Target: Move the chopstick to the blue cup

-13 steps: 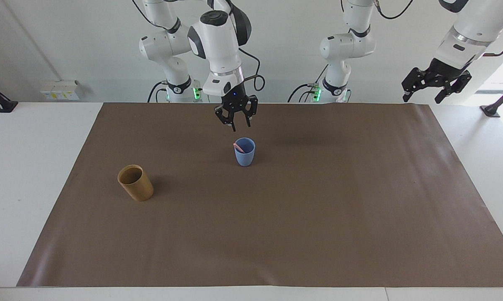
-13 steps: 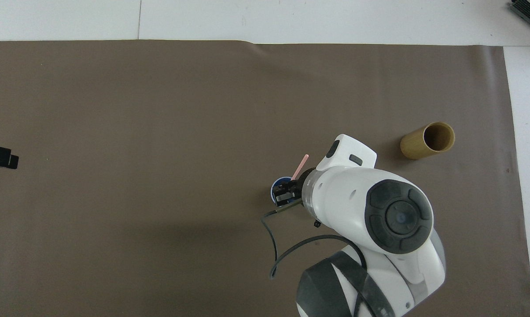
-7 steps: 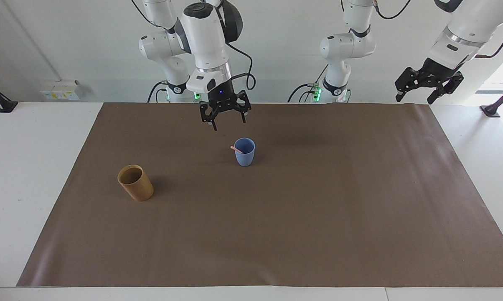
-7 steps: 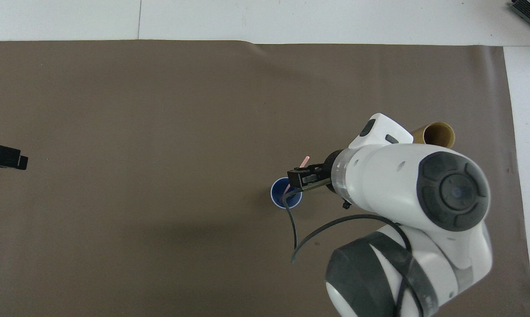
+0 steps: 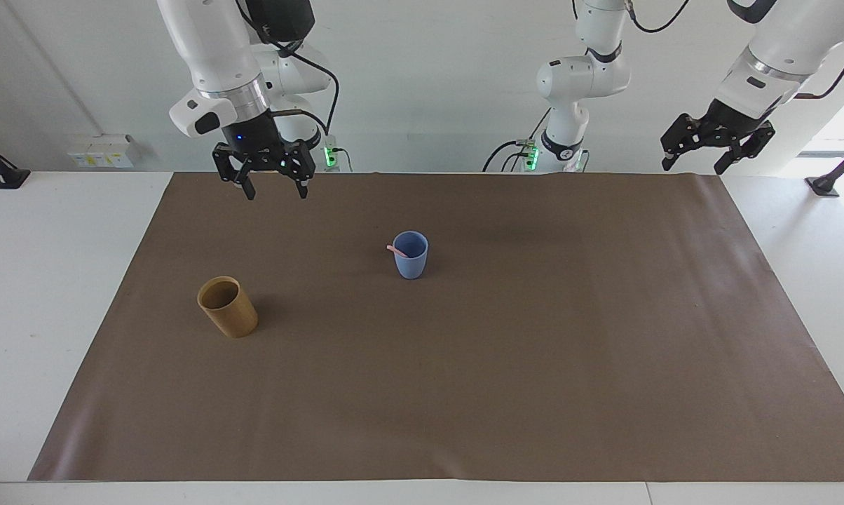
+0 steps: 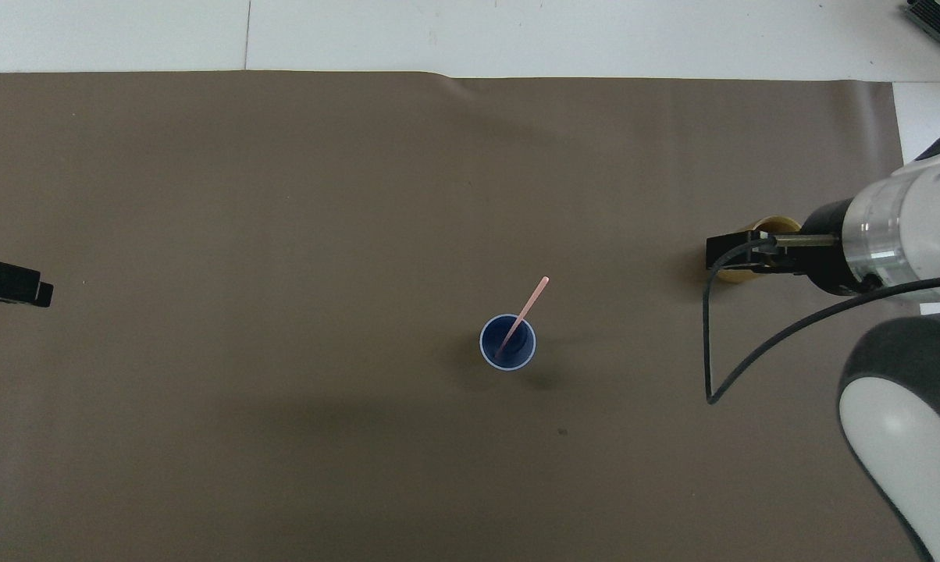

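Observation:
The blue cup point(image 5: 411, 255) stands upright near the middle of the brown mat, also seen in the overhead view point(image 6: 507, 343). One pink chopstick point(image 5: 395, 249) stands in it and leans over the rim toward the right arm's end point(image 6: 527, 307). My right gripper point(image 5: 275, 191) is open and empty, raised over the mat toward the right arm's end, well away from the blue cup. In the overhead view the right gripper point(image 6: 724, 254) overlaps the tan cup. My left gripper point(image 5: 692, 167) is open and empty, waiting high over the mat's corner at the left arm's end point(image 6: 17, 285).
A tan-brown cylindrical cup point(image 5: 227, 307) stands on the brown mat point(image 5: 534, 351) toward the right arm's end, farther from the robots than the blue cup; in the overhead view the right gripper partly covers the tan cup point(image 6: 778, 224). A black cable hangs from the right wrist.
My right gripper has risen and swung away from above the blue cup toward the right arm's end. The chopstick stays in the blue cup. The left arm has barely moved.

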`<state>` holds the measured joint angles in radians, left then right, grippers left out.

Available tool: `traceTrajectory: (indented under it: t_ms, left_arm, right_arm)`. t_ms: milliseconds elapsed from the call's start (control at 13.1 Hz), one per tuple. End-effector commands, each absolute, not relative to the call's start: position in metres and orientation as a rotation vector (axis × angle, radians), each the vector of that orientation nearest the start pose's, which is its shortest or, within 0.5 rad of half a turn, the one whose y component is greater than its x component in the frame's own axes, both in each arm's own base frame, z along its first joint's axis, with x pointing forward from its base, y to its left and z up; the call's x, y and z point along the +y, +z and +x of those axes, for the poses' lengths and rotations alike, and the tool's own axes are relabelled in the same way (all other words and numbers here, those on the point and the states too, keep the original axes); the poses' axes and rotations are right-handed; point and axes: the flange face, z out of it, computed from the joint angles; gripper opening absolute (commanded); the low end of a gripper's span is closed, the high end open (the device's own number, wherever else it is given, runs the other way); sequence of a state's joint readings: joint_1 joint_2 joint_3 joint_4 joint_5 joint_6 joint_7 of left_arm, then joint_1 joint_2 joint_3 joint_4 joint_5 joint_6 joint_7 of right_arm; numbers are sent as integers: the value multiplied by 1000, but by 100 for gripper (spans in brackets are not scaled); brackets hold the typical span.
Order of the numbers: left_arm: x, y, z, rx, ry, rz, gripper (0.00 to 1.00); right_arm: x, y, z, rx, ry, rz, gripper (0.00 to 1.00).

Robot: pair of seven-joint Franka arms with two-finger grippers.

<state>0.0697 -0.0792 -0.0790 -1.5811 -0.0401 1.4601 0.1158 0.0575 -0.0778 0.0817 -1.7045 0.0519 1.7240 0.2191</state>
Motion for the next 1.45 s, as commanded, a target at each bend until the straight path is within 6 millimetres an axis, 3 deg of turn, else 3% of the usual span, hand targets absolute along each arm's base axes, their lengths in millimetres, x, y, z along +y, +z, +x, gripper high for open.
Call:
traceTrajectory:
  t_ms: [0, 229, 382, 1375]
  left_arm:
    - [-15, 653, 508, 201, 53, -3180, 100]
    - [-16, 653, 509, 208, 43, -3180, 100]
    - [-18, 655, 510, 201, 44, -3180, 100]
    - [-19, 656, 512, 203, 32, -3179, 100]
  right_arm:
    - [55, 643, 537, 165, -97, -3107, 100]
    - [35, 655, 538, 212, -56, -3114, 100]
    - [30, 657, 539, 132, -51, -3152, 100]
    - [30, 660, 547, 122, -35, -3145, 100]
